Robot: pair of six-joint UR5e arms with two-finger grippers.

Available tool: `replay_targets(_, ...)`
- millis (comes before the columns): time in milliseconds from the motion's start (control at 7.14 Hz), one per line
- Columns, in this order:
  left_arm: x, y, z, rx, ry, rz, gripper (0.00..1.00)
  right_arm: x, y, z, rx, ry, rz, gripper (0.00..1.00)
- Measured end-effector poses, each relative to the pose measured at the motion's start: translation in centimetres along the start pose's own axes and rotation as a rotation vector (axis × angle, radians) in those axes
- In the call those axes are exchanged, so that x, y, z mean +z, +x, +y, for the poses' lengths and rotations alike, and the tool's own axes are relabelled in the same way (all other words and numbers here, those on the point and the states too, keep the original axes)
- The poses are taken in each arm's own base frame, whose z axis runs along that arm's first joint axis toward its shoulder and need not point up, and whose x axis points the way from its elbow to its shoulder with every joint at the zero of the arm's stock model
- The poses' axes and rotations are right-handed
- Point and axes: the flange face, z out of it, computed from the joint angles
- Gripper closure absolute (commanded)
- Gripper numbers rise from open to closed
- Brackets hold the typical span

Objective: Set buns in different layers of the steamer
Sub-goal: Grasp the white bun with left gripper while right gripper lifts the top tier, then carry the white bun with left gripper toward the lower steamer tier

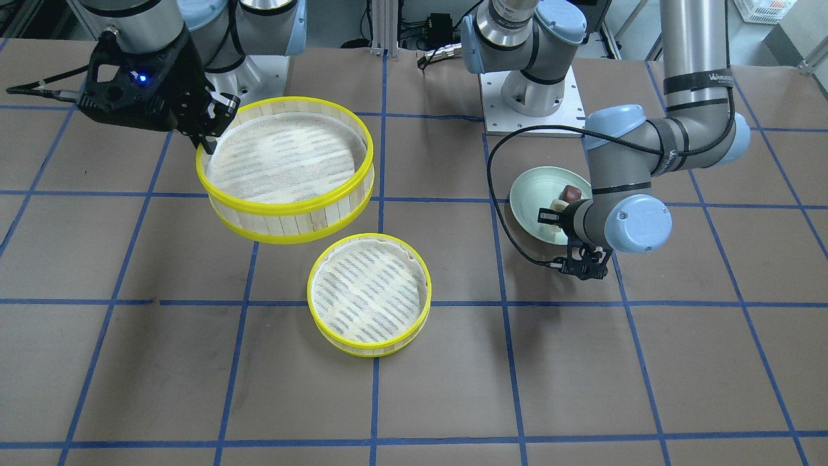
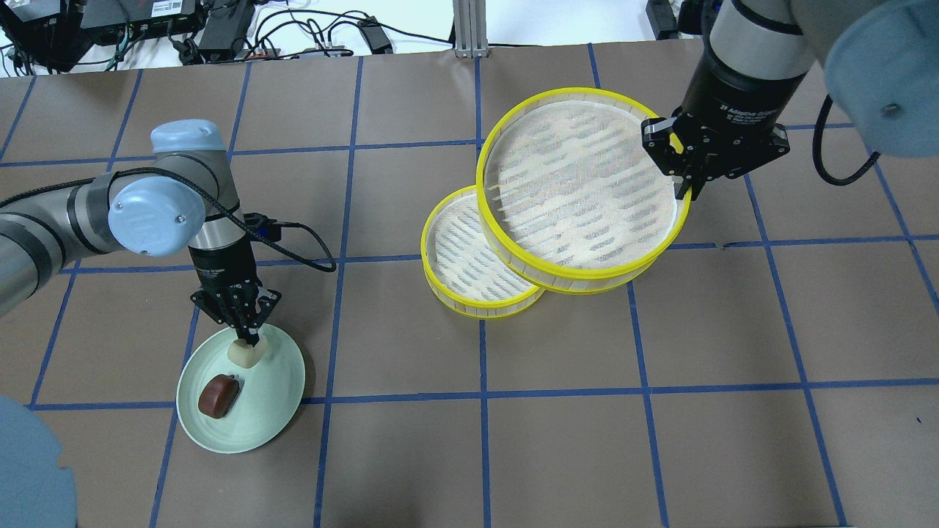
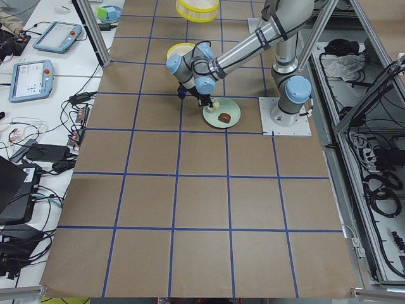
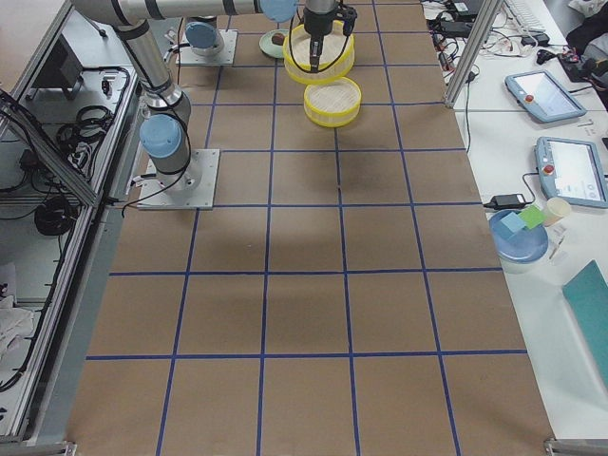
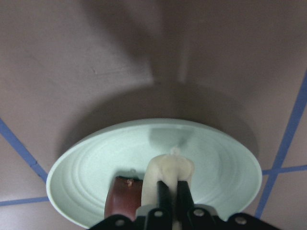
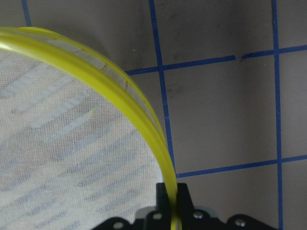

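My left gripper [image 2: 246, 336] is shut on the cream-white bun [image 2: 246, 354] at the near edge of the pale green plate [image 2: 275, 385]. In the left wrist view the fingers [image 5: 162, 191] pinch the cream bun [image 5: 169, 170] low over the plate [image 5: 91, 163]. The bun no longer touches it. The reddish-brown bun [image 2: 218, 396] lies on the plate beside it. My right gripper [image 2: 688, 189] is shut on the yellow rim of one steamer layer [image 2: 579, 183] and holds it in the air. It partly overlaps the second layer [image 2: 469, 257], which rests on the table. Both layers are empty.
The brown paper table carries a blue tape grid. The two arm bases stand at the robot's edge of the table [image 1: 530, 103]. Off the table's right end lie tablets and a blue plate with small items [image 4: 518, 237].
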Motion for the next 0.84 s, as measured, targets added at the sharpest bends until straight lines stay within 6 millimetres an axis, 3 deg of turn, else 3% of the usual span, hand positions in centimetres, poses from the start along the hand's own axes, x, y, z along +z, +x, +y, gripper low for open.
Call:
replay_targets(420, -8.6, 0.2, 2.5, -0.037, 0.118, 0.037, 1.0, -0.7, 0.6, 0.6, -0.02, 0.013, 0.033, 1.0)
replay_targets(560, -10.7, 0.9, 2.8, -0.077, 0.188, 0.081, 1.0, -0.7, 0.6, 0.7, -0.023, 0.013, 0.034, 1.0)
replay_targets(840, -13.0, 2.4, 1.3, -0.133, 0.355, 0.216, 1.0, -0.7, 0.7, 0.7, -0.023, 0.012, 0.035, 1.0)
